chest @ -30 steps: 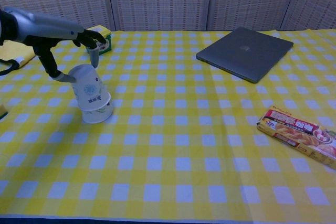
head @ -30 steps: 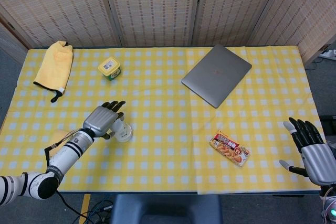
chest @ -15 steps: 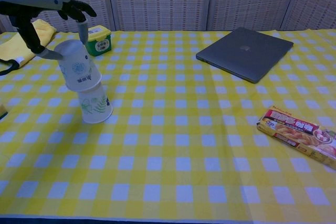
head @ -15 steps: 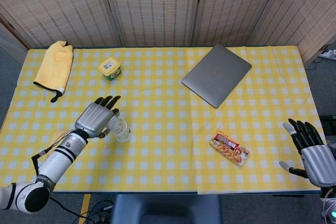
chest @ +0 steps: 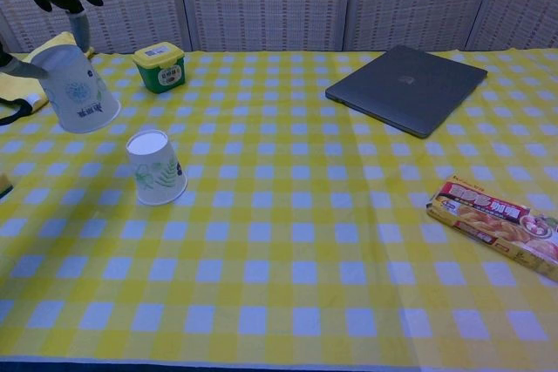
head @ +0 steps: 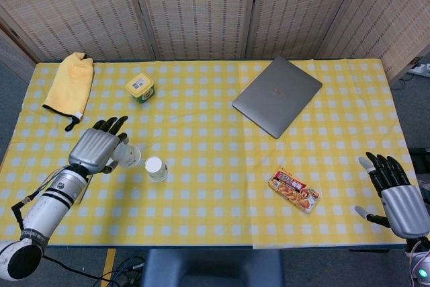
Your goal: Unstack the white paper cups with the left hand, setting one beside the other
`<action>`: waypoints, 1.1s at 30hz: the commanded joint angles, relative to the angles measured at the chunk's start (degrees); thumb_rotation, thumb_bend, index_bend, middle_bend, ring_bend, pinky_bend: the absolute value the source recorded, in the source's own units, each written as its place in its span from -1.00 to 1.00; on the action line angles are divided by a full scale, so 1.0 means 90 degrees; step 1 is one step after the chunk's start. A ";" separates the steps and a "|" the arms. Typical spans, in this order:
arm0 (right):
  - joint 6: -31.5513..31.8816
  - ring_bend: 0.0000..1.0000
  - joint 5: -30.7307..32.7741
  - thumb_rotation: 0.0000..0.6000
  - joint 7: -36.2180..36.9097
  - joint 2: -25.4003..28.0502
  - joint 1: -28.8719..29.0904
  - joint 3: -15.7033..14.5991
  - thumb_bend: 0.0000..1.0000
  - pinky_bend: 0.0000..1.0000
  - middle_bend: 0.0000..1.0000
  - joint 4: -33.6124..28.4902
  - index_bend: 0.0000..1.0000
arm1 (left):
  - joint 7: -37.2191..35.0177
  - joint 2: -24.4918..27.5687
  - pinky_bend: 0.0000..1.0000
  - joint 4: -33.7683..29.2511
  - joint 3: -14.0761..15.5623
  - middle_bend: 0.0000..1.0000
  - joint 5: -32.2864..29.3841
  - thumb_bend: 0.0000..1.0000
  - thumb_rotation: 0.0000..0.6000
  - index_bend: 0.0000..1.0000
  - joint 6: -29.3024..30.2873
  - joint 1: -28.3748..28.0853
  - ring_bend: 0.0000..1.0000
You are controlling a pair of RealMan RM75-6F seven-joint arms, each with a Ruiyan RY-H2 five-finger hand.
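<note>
The left hand (head: 96, 150) grips one white paper cup with a blue print (chest: 78, 91), holding it tilted in the air, apart from the other white paper cup (chest: 156, 167), which stands upside down on the yellow-checked table (head: 215, 186). The right hand (head: 396, 196) hangs at the table's right edge, fingers spread, holding nothing.

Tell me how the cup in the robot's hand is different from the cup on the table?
The held cup is up in the air, gripped by the left hand; the table cup stands free on the cloth. The held cup is tilted; the table cup sits straight, upside down. Both are white paper cups with a small printed pattern.
</note>
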 commanded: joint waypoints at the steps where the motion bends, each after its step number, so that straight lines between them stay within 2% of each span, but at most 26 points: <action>1: -0.0038 -1.00 -0.0006 1.00 -0.0069 -0.0025 0.0021 -0.0003 -0.81 -1.00 -1.00 -0.0014 -1.00 | -0.0264 -0.0115 -0.67 0.0280 0.0091 -1.00 0.0314 -0.31 1.00 -0.28 -0.0106 0.0256 -1.00; 9: -0.0145 -1.00 -0.0011 1.00 -0.0177 -0.0057 0.0065 -0.0024 -0.81 -1.00 -1.00 -0.0036 -1.00 | -0.0964 -0.0650 -0.67 0.1145 0.0183 -1.00 0.0978 -0.31 1.00 -0.27 -0.0284 0.0788 -1.00; 18: -0.0108 -1.00 0.0005 1.00 -0.0230 -0.0090 0.0038 -0.0027 -0.80 -1.00 -1.00 -0.0053 -1.00 | -0.1867 -0.1248 -0.67 0.2194 0.0111 -1.00 0.1559 -0.31 1.00 -0.26 -0.0651 0.1161 -1.00; 27: -0.0114 -1.00 0.0052 1.00 -0.0235 -0.0091 0.0033 -0.0013 -0.80 -1.00 -1.00 -0.0057 -1.00 | -0.2267 -0.1677 -0.67 0.2825 0.0046 -1.00 0.1793 -0.31 1.00 -0.26 -0.0869 0.1352 -1.00; 33: -0.0060 -1.00 0.0027 1.00 -0.0280 -0.0107 0.0002 -0.0024 -0.80 -1.00 -1.00 -0.0080 -1.00 | -0.2406 -0.1815 -0.67 0.2991 0.0014 -1.00 0.1924 -0.31 1.00 -0.26 -0.0936 0.1452 -1.00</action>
